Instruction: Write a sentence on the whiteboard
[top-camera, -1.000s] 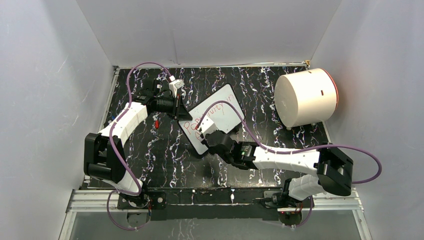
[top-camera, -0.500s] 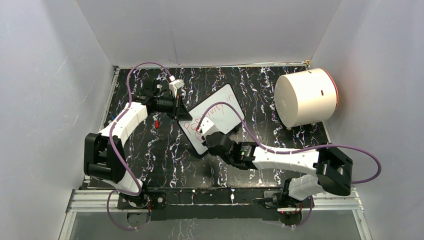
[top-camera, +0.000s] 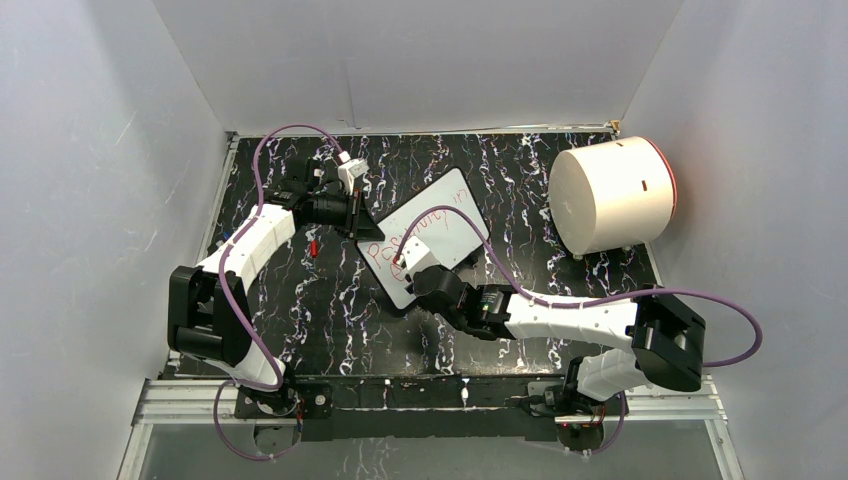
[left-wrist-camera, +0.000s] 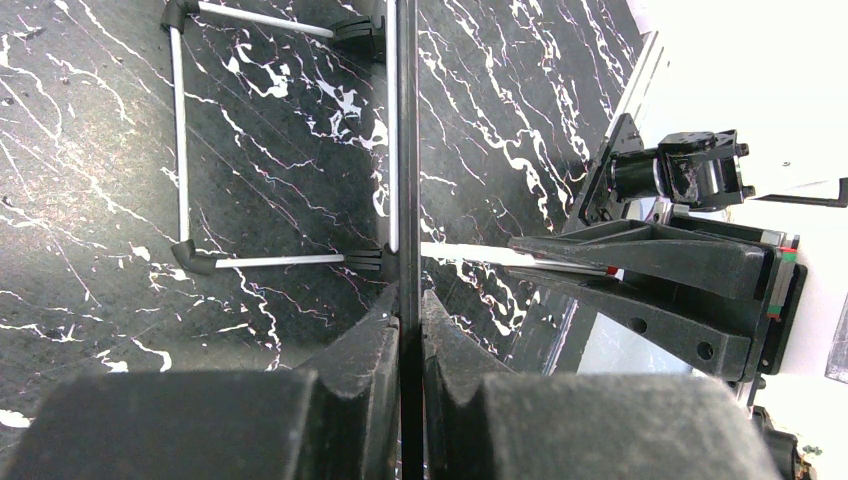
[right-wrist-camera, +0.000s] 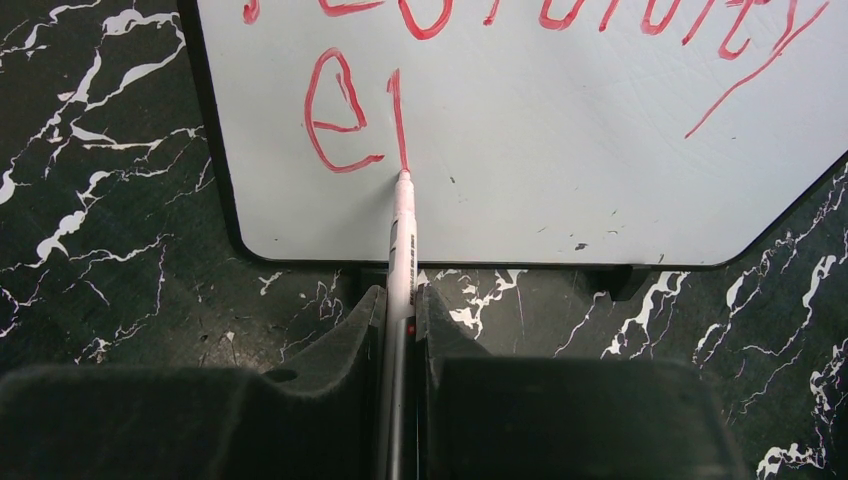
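The whiteboard (top-camera: 440, 232) lies tilted on the black marbled table. Its face fills the top of the right wrist view (right-wrist-camera: 560, 180). Red writing (right-wrist-camera: 520, 15) runs along its upper line; below it stand a red "e" and one downstroke (right-wrist-camera: 398, 115). My right gripper (right-wrist-camera: 400, 305) is shut on a white marker (right-wrist-camera: 402, 240) whose tip touches the board at the stroke's lower end. My left gripper (left-wrist-camera: 408, 310) is shut on the whiteboard's thin edge (left-wrist-camera: 405, 150), seen edge-on. In the top view the left gripper (top-camera: 358, 215) is at the board's left corner and the right gripper (top-camera: 412, 268) at its near edge.
A big white cylinder (top-camera: 612, 195) lies on its side at the back right. A small red object (top-camera: 313, 246) lies on the table near the left arm. White walls enclose the table on three sides.
The right gripper has shifted slightly toward me and a touch right with the marker. The left arm and board have not moved.
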